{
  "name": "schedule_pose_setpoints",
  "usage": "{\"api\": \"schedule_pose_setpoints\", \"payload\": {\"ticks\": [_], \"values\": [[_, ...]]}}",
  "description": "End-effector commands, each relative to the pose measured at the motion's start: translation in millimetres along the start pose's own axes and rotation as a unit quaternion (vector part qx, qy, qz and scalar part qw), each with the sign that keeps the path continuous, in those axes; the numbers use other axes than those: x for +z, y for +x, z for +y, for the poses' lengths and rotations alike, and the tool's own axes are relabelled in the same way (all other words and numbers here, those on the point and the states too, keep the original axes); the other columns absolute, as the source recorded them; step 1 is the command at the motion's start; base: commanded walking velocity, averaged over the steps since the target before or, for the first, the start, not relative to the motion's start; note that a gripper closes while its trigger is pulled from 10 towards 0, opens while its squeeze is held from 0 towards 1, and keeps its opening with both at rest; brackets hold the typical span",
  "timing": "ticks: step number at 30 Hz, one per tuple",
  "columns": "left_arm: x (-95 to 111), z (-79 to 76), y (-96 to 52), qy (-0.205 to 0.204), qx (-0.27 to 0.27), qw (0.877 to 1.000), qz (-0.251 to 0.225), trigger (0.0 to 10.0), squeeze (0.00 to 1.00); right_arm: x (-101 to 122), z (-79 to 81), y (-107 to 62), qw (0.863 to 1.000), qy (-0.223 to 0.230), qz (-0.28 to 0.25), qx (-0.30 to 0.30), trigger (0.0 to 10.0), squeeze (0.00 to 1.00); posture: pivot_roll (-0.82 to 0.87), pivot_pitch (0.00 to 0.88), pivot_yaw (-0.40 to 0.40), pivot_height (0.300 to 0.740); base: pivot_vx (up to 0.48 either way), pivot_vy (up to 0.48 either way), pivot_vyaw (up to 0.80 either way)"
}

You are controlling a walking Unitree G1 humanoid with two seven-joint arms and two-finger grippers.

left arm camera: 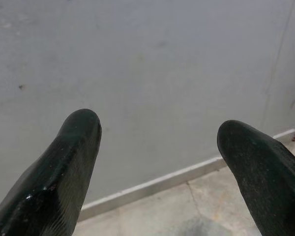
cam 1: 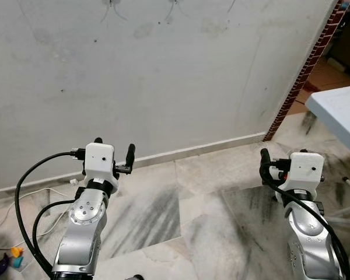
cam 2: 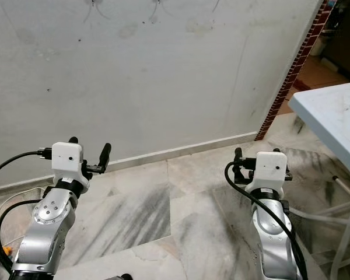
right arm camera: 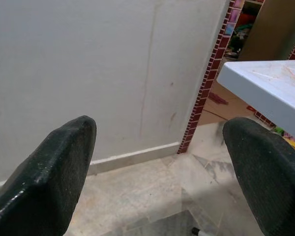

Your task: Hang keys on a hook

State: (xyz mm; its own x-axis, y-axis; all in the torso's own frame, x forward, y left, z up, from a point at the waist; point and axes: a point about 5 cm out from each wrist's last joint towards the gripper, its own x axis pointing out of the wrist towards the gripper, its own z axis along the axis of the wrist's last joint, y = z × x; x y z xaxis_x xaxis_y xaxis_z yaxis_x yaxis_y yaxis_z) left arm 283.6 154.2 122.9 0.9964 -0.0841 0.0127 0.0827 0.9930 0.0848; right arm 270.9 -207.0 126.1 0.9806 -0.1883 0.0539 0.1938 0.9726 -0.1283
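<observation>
Marble floor (cam 1: 210, 192) meets grey wall (cam 1: 163, 76); both grippers gape empty.

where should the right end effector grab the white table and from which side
Probably the thin edge of the white table, close to its near corner, where the top overhangs the legs. The open right end effector would come in level from the robot's side, one finger above the slab and one below; the flat top offers no other hold.

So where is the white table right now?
The white table stands on the robot's right side, past the right hand, near the red brick edge of the wall.
</observation>
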Motion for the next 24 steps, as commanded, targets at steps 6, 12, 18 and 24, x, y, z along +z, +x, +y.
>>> {"api": "schedule_pose_setpoints", "payload": {"ticks": [6, 12, 18, 24], "values": [[-2, -4.9, 0.4, -0.009, -0.015, 1.0, 0.003, 10.0, 0.0, 4, -5.0, 0.0, 1.0, 0.002, -0.01, -0.016, 10.0, 0.0, -0.11, 0.112, 0.052, 0.74, 0.0, 0.0, 0.0], [2, -1.5, 3.0, -0.024, -0.001, 1.0, -0.008, 10.0, 0.0, 8, -6.4, 0.8, 1.0, 0.002, -0.016, -0.01, 10.0, 0.0, -0.1, 0.108, 0.018, 0.74, 0.0, 0.0, 0.0], [-9, 0.5, -8.1, -0.027, 0.006, 1.0, 0.009, 10.0, 0.0, 8, -9.9, 1.4, 1.0, -0.002, -0.007, -0.011, 10.0, 0.0, -0.1, 0.119, 0.019, 0.74, 0.0, 0.0, -0.61], [-2, -7.9, -4.4, -0.036, -0.014, 0.999, -0.005, 10.0, 0.0, 10, -7.5, -4.4, 1.0, -0.007, -0.007, -0.011, 10.0, 0.0, -0.12, 0.152, 0.034, 0.74, 0.0, 0.0, -0.72]]}}
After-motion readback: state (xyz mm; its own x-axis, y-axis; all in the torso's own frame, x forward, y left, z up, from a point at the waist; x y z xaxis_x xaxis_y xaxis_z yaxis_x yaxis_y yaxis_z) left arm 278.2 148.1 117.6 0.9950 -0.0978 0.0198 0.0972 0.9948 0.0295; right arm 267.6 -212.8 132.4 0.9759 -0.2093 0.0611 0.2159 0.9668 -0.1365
